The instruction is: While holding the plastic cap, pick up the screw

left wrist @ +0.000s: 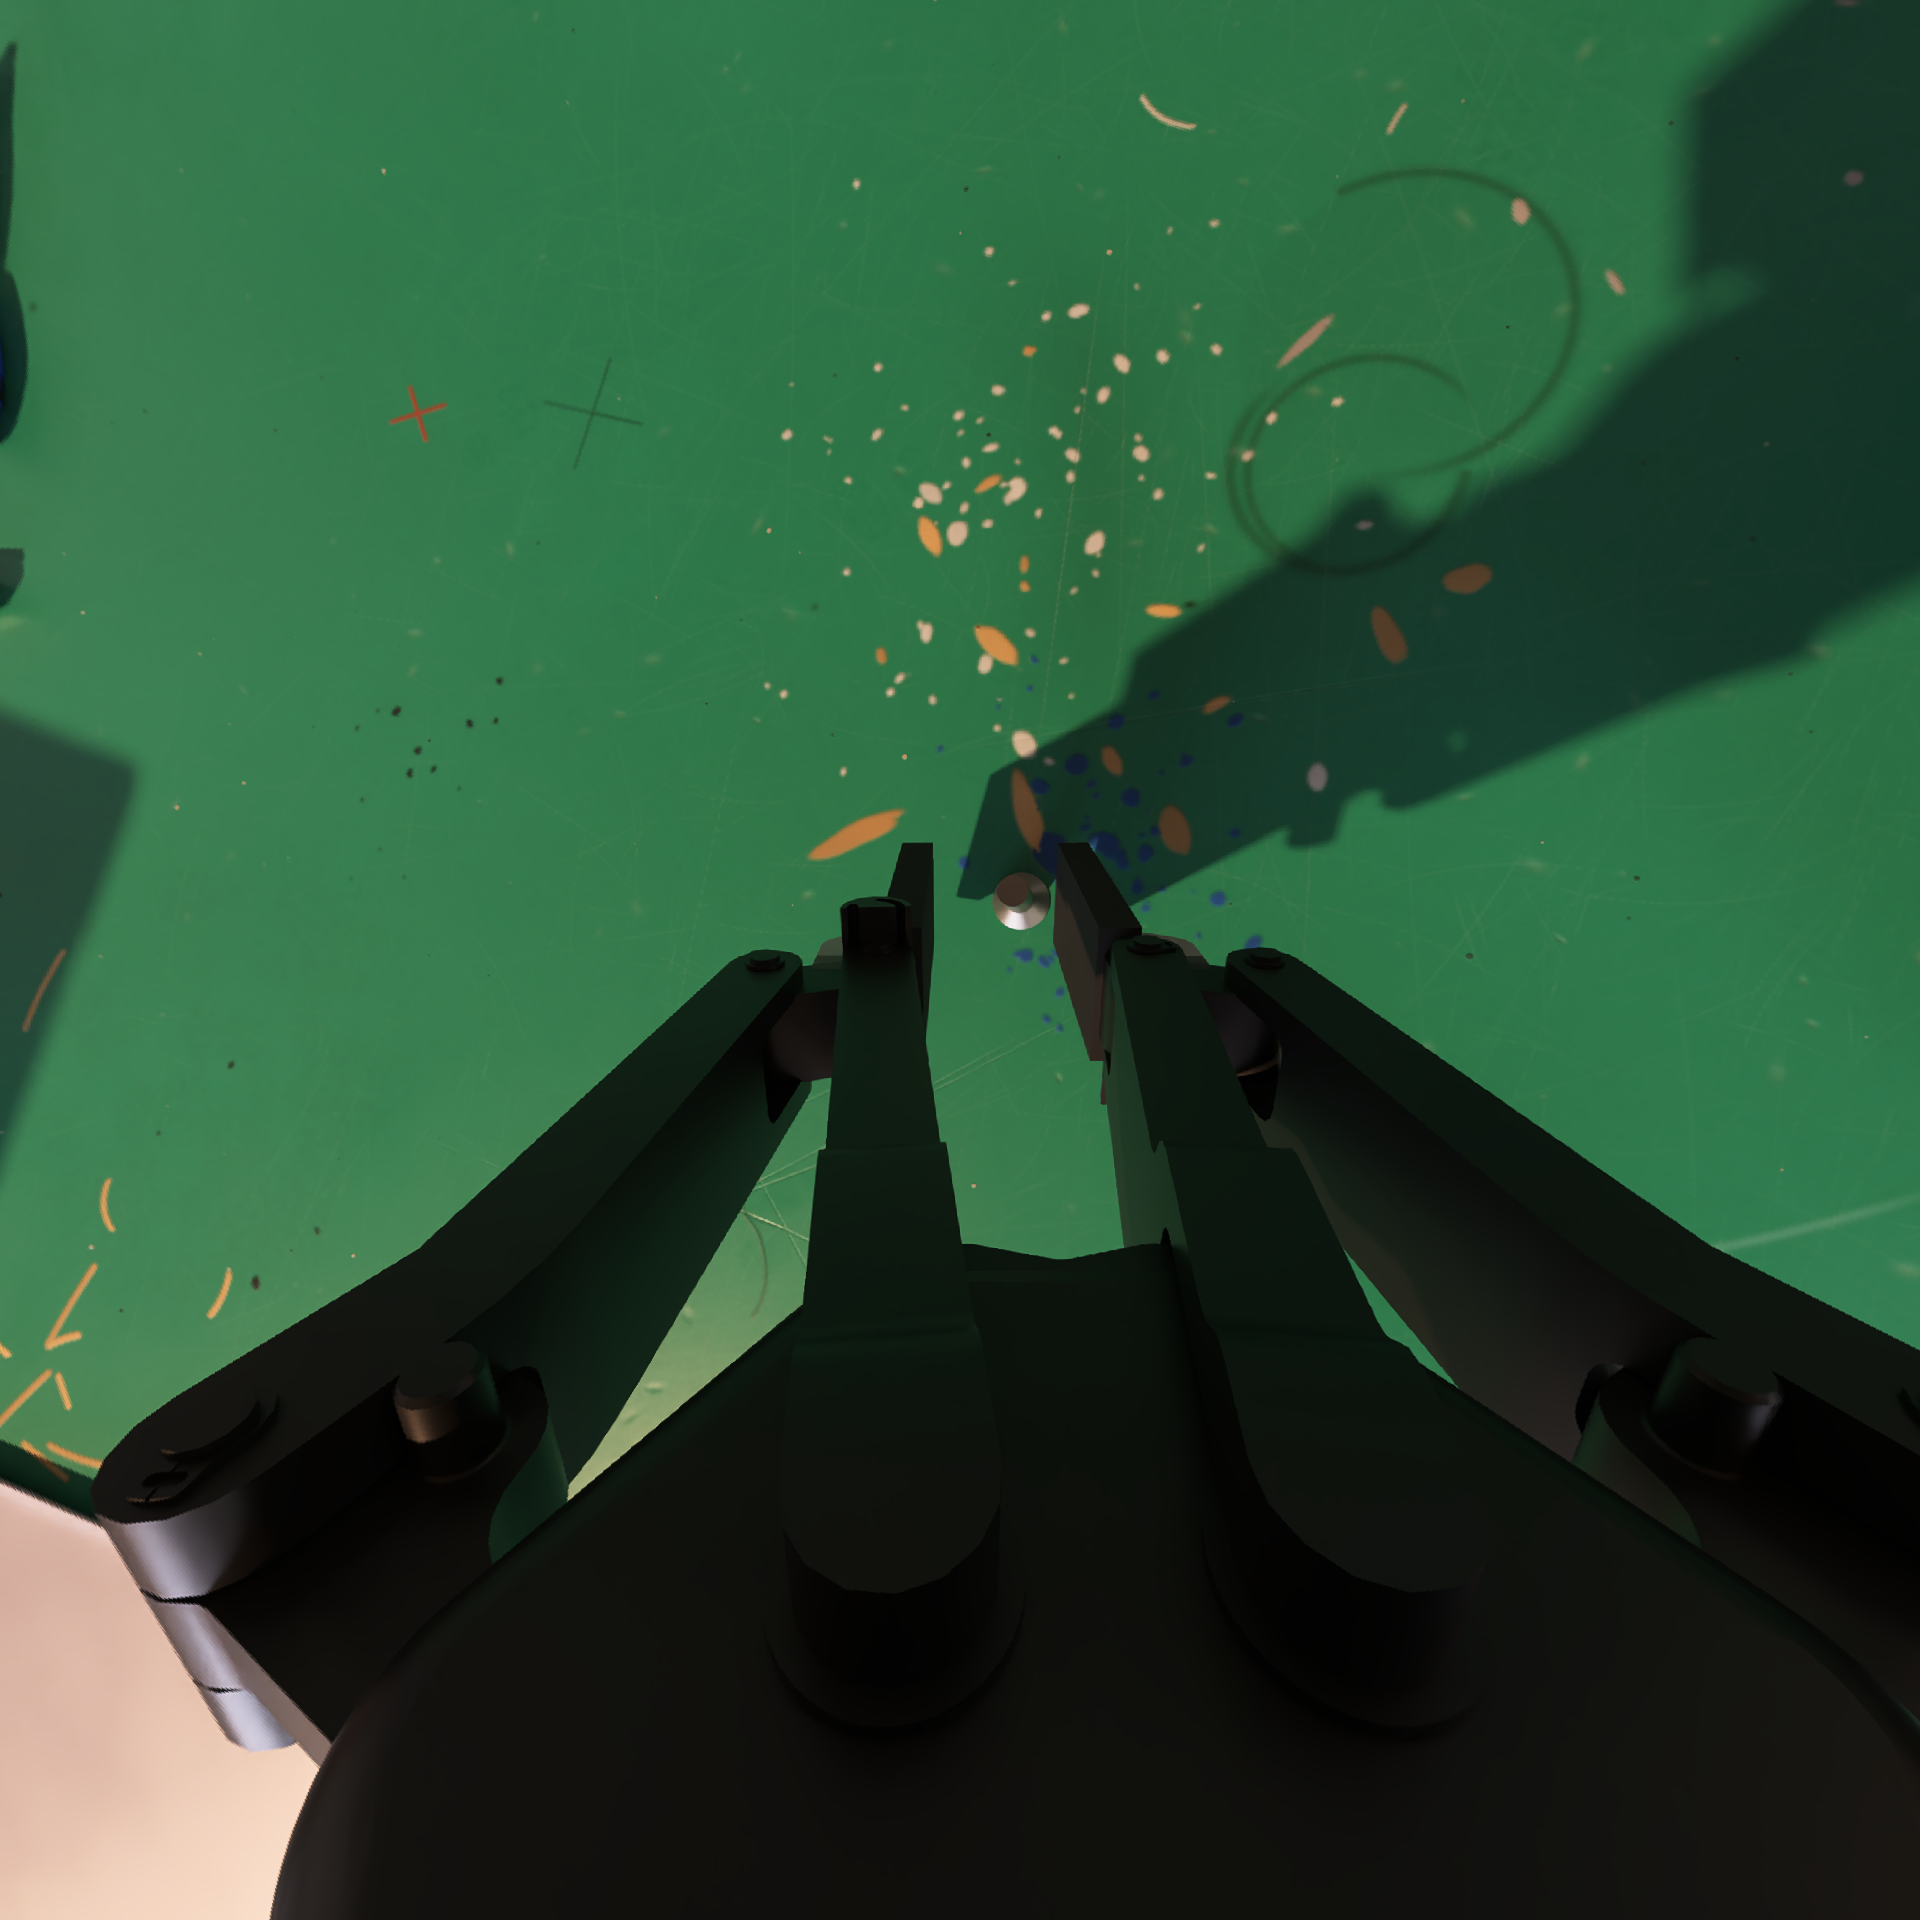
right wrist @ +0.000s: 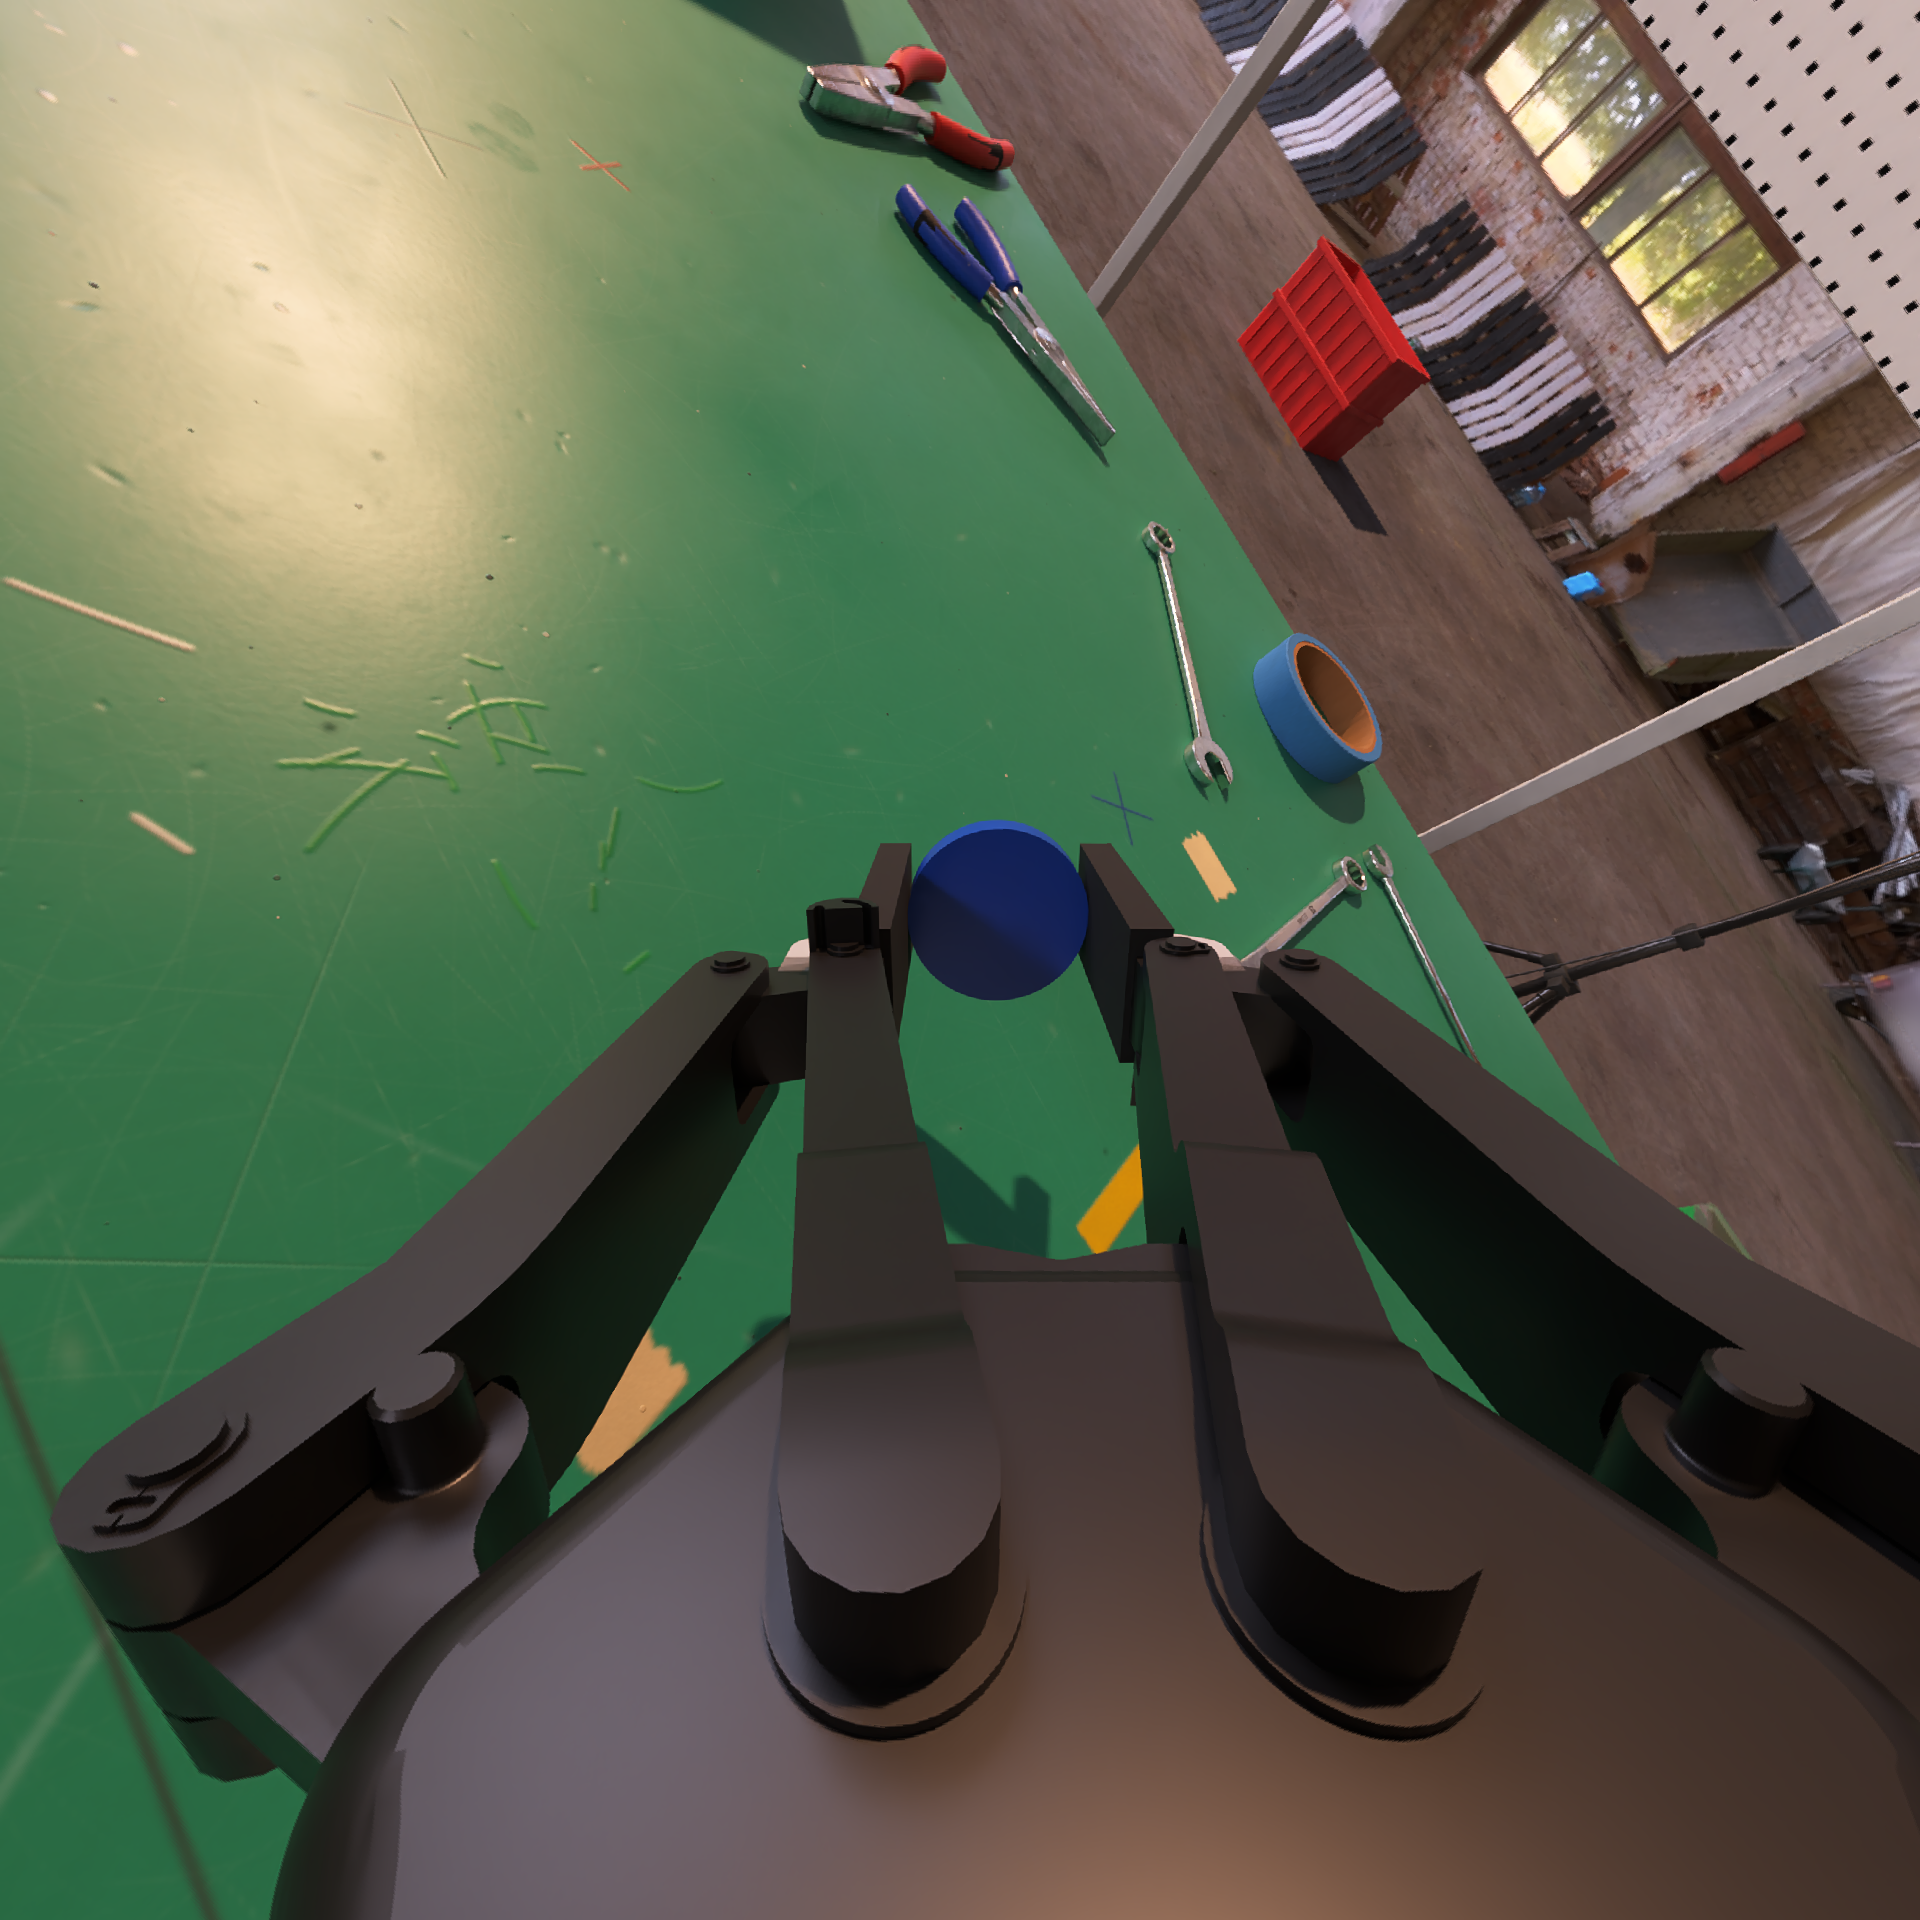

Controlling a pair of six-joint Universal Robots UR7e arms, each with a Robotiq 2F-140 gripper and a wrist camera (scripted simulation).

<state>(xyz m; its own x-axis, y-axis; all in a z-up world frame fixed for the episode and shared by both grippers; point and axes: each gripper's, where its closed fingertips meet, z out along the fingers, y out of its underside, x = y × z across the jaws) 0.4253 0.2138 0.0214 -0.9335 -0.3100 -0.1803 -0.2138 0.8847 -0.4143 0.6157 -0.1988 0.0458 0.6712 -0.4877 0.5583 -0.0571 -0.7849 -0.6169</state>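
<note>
In the left wrist view a small silver screw (left wrist: 1021,902) stands head-up on the green table (left wrist: 520,727). My left gripper (left wrist: 997,883) is low over the table and open to a narrow gap. The screw sits between its fingertips, close to the right pad (left wrist: 1086,914), with a clear gap to the left finger (left wrist: 914,894). In the right wrist view my right gripper (right wrist: 995,883) is shut on a round blue plastic cap (right wrist: 997,909) and holds it above the table, its flat face toward the camera.
Along the table's right edge lie red-handled pliers (right wrist: 904,104), blue-handled long-nose pliers (right wrist: 997,301), a wrench (right wrist: 1184,655), a blue tape roll (right wrist: 1317,709) and two more wrenches (right wrist: 1361,904). A red crate (right wrist: 1330,348) stands on the floor beyond. Paint specks surround the screw.
</note>
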